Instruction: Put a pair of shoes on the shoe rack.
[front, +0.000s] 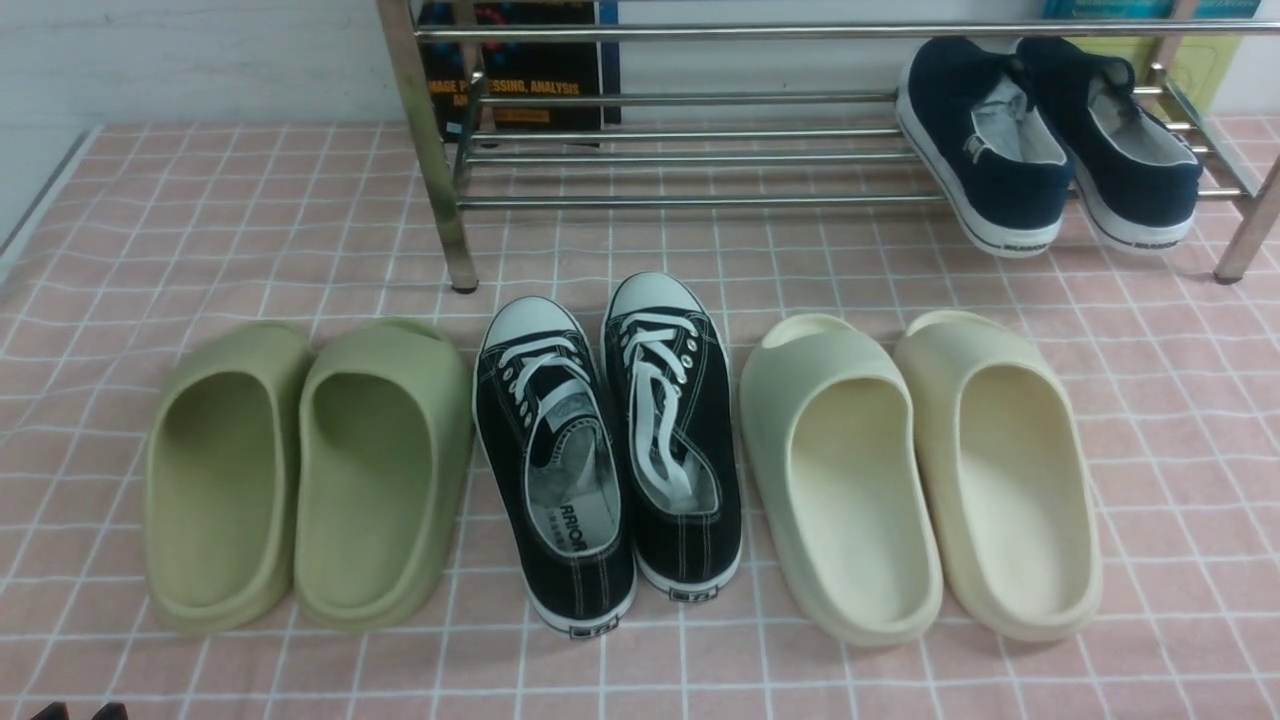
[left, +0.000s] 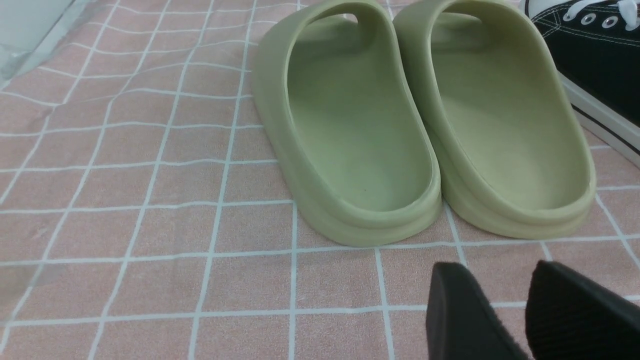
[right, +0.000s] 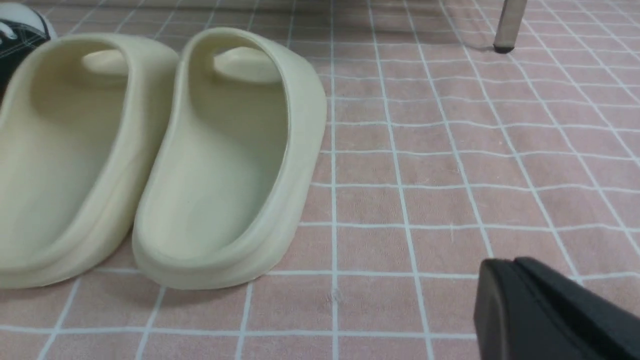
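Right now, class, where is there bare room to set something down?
The lower bars of the shoe rack are bare left of the navy sneakers; so is the floor left of the green slides. It is crowded from those to the cream slides.

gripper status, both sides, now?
Left gripper: open slightly, holding nothing.
Right gripper: fingertips together, closed, holding nothing.
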